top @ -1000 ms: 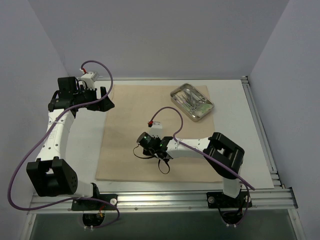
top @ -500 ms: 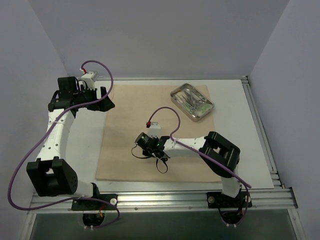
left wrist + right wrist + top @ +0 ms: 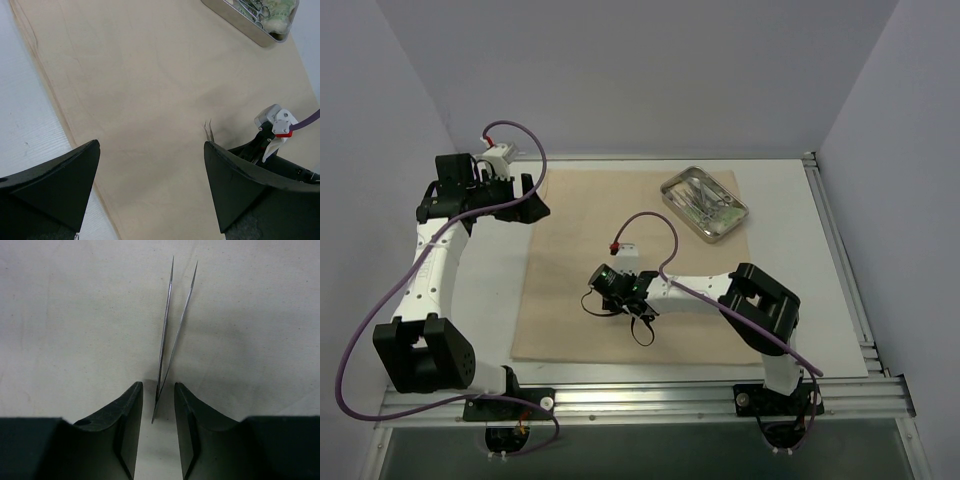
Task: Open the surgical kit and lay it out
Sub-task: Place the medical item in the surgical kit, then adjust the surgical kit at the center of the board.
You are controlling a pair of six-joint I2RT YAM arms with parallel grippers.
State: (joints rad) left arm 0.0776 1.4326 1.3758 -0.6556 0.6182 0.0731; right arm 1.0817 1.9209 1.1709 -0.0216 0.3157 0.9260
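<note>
The beige cloth wrap [image 3: 580, 230] lies spread flat on the table. The steel tray [image 3: 703, 203] stands at its far right corner with forceps and packets inside, and shows at the top of the left wrist view [image 3: 235, 22]. Thin metal tweezers [image 3: 167, 330] rest on the cloth [image 3: 75, 315], tips pointing away. My right gripper [image 3: 158, 387] is low over the cloth's middle [image 3: 600, 297]. Its fingers stand slightly apart on either side of the tweezers' back end without touching it. My left gripper [image 3: 150, 150] is wide open and empty above the cloth's far left corner [image 3: 525, 195]. The tweezers also show there [image 3: 207, 129].
White table surface [image 3: 790, 290] borders the cloth on the right and left [image 3: 25, 125]. Grey walls enclose the back and sides. The right arm's purple cable [image 3: 655, 235] loops above the cloth.
My right gripper has opened slightly over the cloth. The left arm, tray and cloth have not moved.
</note>
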